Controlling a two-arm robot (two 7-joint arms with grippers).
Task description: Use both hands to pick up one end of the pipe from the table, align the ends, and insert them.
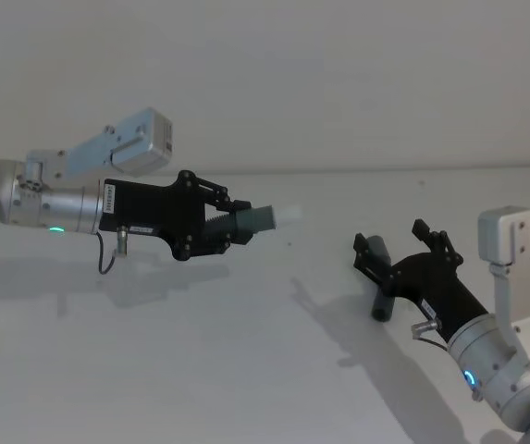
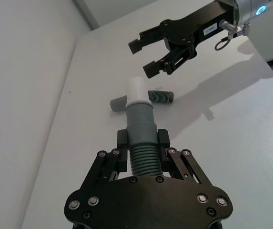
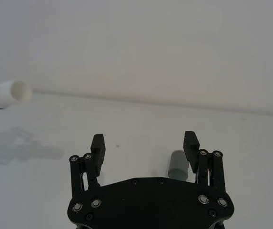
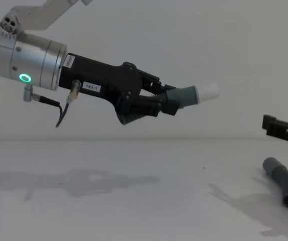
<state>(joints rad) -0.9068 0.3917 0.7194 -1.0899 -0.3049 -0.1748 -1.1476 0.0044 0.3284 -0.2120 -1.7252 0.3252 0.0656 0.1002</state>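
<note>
At the near right, the right tool [image 1: 393, 235] hangs low over the tabletop [image 1: 200, 370] with its black fingers spread wide and nothing between them. Directly beneath it, the loose pipe piece [image 1: 378, 305] lies flat on the tabletop, a dark grey, slightly bent tube. The chest view shows a clear gap between this piece and the fingers above it. In the right wrist view, its plain grey end shows just inside one of the spread fingers, below them. Farther back and to the left, the left tool [image 4: 166, 103] is raised well above the tabletop and reaches toward the right, with a green ring light [image 4: 24, 78] glowing on its silver wrist. Its fingers are clamped on the smooth grey cuff of the held pipe piece [image 4: 186, 95], which sticks straight out beyond the fingertips. The white tip [image 4: 207, 92] points rightward and tilts slightly up. The two pieces are well apart, one in the air on the left and the other resting on the near right. The arms' shadows fall across the white surface. At the far edge, the tabletop meets a plain pale wall [image 1: 338, 74].
</note>
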